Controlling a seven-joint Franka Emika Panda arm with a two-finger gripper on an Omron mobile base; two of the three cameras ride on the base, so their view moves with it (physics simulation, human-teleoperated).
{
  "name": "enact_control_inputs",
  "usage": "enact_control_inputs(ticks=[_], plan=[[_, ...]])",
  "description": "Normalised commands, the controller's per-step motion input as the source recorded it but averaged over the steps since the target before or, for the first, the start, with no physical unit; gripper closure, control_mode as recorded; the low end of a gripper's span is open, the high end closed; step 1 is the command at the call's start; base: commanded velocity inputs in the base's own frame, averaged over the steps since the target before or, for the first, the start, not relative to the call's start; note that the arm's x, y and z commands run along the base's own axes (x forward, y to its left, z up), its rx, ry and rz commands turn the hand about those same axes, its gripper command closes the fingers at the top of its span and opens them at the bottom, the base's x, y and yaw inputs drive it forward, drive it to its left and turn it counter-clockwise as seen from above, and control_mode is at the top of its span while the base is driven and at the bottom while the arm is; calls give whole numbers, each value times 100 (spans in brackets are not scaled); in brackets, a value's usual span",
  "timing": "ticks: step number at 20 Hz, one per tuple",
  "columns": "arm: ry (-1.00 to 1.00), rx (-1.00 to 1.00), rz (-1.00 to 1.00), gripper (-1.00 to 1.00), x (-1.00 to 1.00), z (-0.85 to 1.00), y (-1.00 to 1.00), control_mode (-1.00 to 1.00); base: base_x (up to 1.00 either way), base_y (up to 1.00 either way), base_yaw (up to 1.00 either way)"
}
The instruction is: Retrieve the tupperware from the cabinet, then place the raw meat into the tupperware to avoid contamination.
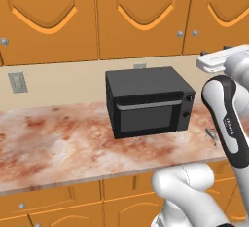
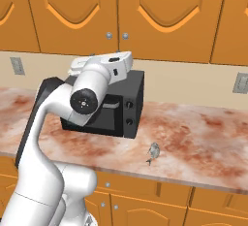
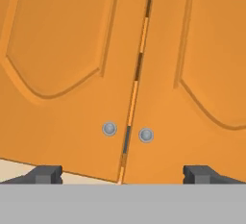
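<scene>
Cabinet [image 3: 72,74] doors: smooth orange-brown wood, matt. Knobs [image 3: 109,129] ahead of the fingertips: silvery metal. Counter [image 1: 58,138]: mottled reddish stone.

Premises: a domestic kitchen. A row of orange-brown wall cabinets [image 1: 141,16] with arched raised door panels and small round silver knobs [image 3: 109,129] runs above a beige wall. Below it a worktop [image 1: 58,143] of reddish mottled stone spans the room, with matching orange drawer fronts [image 2: 145,193] under its front edge. A black microwave [image 1: 148,102] stands on the worktop toward its back edge, against the wall. Grey wall sockets [image 1: 17,82] are set in the wall just above the worktop.
</scene>
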Motion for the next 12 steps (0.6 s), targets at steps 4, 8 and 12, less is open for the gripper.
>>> enact_control_inputs(ticks=[4, 8, 12], plan=[[-6, 6, 0, -100, 0, 29, -9, -100, 0, 0, 0], [-2, 5, 0, -100, 1, 18, -6, -100, 0, 0, 0], [0, 4, 2, -100, 13, 3, -3, -100, 0, 0, 0]])
